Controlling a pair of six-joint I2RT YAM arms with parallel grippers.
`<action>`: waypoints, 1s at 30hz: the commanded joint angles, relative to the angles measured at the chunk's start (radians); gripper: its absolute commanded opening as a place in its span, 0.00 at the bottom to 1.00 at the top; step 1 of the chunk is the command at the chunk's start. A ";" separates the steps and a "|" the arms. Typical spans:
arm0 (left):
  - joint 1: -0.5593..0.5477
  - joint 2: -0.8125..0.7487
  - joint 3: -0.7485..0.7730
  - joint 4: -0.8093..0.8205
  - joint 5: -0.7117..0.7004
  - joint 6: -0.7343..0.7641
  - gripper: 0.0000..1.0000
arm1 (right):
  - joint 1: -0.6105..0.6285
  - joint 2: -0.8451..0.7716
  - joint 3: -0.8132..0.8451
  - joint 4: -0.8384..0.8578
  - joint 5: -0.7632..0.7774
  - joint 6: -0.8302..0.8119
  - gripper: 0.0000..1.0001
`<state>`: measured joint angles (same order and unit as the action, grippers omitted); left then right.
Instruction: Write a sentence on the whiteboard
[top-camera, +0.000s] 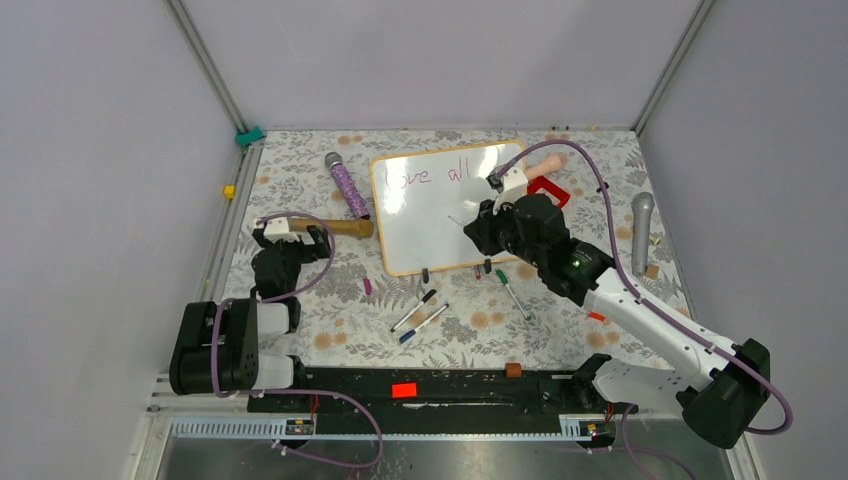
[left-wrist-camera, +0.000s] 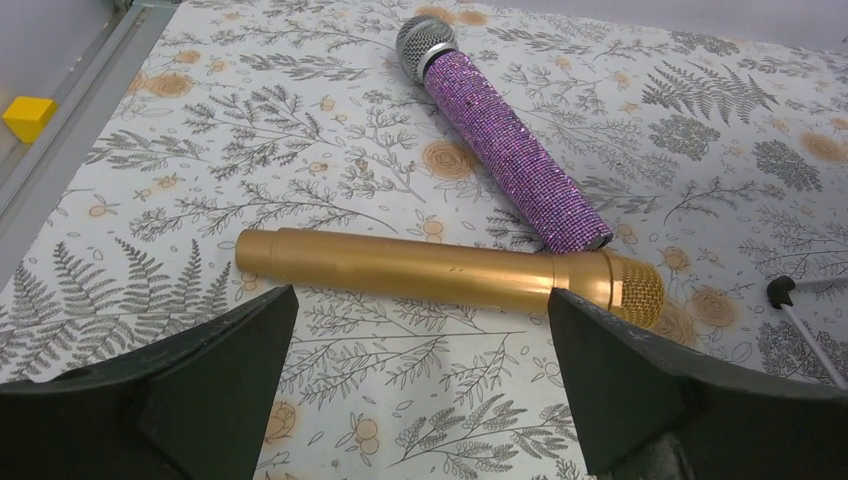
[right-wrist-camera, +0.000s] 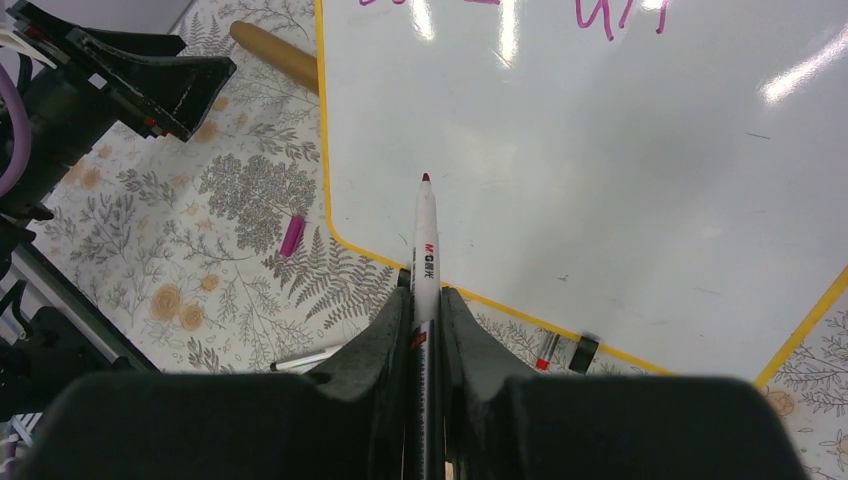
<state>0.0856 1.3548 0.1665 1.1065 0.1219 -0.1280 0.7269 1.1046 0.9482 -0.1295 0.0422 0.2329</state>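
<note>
The whiteboard (top-camera: 432, 238) lies flat on the flowered table, its thin orange frame tilted slightly. The sentence (top-camera: 428, 175) reads "Love all" in pink cursive along the top; its lower strokes show at the upper edge of the right wrist view (right-wrist-camera: 610, 15). My right gripper (top-camera: 480, 222) hangs over the board's right half, shut on a white marker (right-wrist-camera: 425, 240). The marker's dark red tip points at blank board (right-wrist-camera: 620, 190) below the writing; whether it touches I cannot tell. My left gripper (top-camera: 292, 232) stands open left of the board, nothing between its fingers (left-wrist-camera: 230, 370).
A gold microphone (left-wrist-camera: 430, 268) lies just beyond the left gripper, a glittery purple one (left-wrist-camera: 510, 150) behind it. Loose markers (top-camera: 420, 312) and a green pen (top-camera: 513, 292) lie below the board. A pink cap (top-camera: 367, 286), grey microphone (top-camera: 640, 232) and red object (top-camera: 548, 188) lie nearby.
</note>
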 joint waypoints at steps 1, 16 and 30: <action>-0.027 -0.009 0.053 -0.006 -0.050 0.031 0.99 | 0.009 -0.002 0.018 0.021 -0.001 0.008 0.00; -0.080 -0.007 0.096 -0.093 -0.110 0.082 0.99 | 0.008 -0.031 0.040 -0.077 0.103 0.156 0.00; -0.080 -0.011 0.071 -0.050 0.025 0.121 0.99 | 0.010 0.003 0.099 -0.147 0.022 0.209 0.00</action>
<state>0.0074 1.3548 0.2344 0.9894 0.0921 -0.0319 0.7269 1.0607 0.9710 -0.2619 0.1066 0.4278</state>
